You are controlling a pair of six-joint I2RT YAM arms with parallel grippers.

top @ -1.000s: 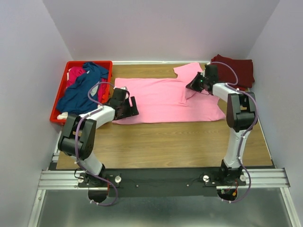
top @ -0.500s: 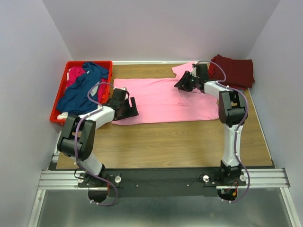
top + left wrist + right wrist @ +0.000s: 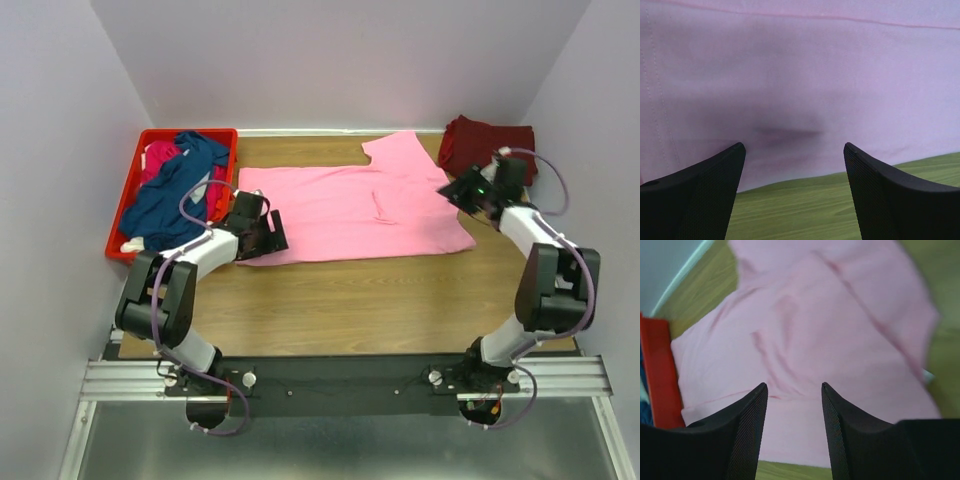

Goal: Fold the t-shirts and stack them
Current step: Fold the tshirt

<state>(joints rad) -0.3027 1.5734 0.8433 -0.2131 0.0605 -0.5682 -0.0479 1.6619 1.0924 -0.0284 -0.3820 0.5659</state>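
A light pink cloth short-sleeved t-shirt [image 3: 345, 210] lies spread flat on the wooden tabletop [image 3: 350, 300], in the far half, between the two arms. Its long axis runs left to right. A stitched straight edge lies at the left end. One sleeve projects from the right part toward the back wall. The right end carries the collar.

The left jaws, on the left arm [image 3: 205, 245], stand wide apart over the near left corner of the pink shirt. They grip nothing: the left wrist view shows bare cloth and the shirt's near edge between the fingers.

The right jaws, on the right arm [image 3: 520, 222], are parted over the right end of the shirt. They hold nothing, and pink cloth shows through the gap.

A dark maroon red t-shirt [image 3: 490, 148] lies folded at the far right corner, just beyond the right jaws. A red plastic crate [image 3: 190, 132] at the far left holds a crumpled navy blue t-shirt [image 3: 175, 190] lying over a magenta t-shirt [image 3: 160, 157].
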